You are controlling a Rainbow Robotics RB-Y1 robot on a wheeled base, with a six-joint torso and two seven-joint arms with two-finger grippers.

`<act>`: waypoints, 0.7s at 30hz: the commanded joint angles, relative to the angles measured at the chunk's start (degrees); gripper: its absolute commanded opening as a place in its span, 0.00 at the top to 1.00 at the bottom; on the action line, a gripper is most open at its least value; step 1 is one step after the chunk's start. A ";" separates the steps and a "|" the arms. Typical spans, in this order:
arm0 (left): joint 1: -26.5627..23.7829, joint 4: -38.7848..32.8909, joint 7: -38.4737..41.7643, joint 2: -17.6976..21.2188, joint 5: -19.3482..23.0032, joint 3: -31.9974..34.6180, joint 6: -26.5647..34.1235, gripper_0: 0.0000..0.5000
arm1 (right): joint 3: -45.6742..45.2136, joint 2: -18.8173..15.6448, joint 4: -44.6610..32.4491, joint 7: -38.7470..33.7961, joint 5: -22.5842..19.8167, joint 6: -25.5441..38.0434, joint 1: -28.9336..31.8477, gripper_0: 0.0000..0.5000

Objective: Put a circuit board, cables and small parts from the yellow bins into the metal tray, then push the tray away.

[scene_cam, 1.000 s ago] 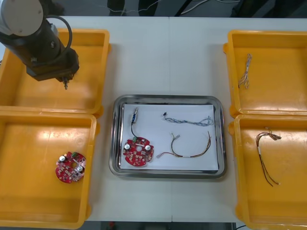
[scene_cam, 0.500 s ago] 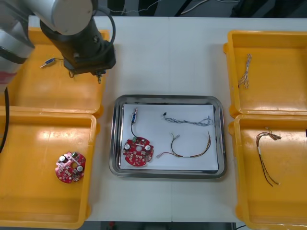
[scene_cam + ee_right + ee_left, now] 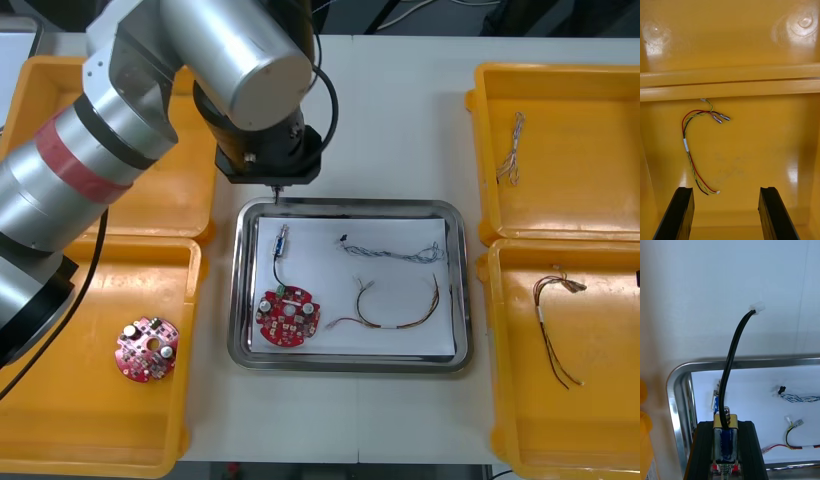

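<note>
My left gripper (image 3: 277,190) hangs over the far left corner of the metal tray (image 3: 350,204). In the left wrist view the left gripper (image 3: 725,427) is shut on the blue and gold plug of a black cable (image 3: 732,352), which stands up to a white plug. The white-lined tray (image 3: 752,363) holds a red circuit board (image 3: 288,318), another black cable (image 3: 280,250), a blue and white cable (image 3: 395,252) and a red and yellow cable (image 3: 398,312). My right gripper (image 3: 726,213) stands open above a red and yellow cable (image 3: 696,150) in an orange bin (image 3: 752,157).
A second circuit board (image 3: 146,350) lies in the near left yellow bin (image 3: 60,300). The far right bin (image 3: 580,90) holds a thin pale cable (image 3: 512,148); the near right bin (image 3: 600,400) holds a red and yellow cable (image 3: 555,325). My left arm covers much of the far left bin.
My left arm has swung right from the far left bin to the tray's far left corner, carrying the black cable. Nothing in the tray or the right bins has moved.
</note>
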 commanded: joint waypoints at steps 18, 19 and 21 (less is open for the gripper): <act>3.64 -1.55 8.51 -3.26 -5.79 -13.22 -9.44 1.00 | -1.89 0.71 -1.80 -1.46 -0.63 0.17 1.09 0.00; 4.17 -1.55 8.77 -3.26 -6.14 -13.66 -10.15 1.00 | -1.89 0.71 -1.80 -1.55 -0.63 0.17 1.09 0.00; 5.04 -1.38 8.95 -3.26 -7.11 -14.45 -11.11 1.00 | -1.80 0.62 -1.80 -1.55 -0.63 0.17 1.09 0.00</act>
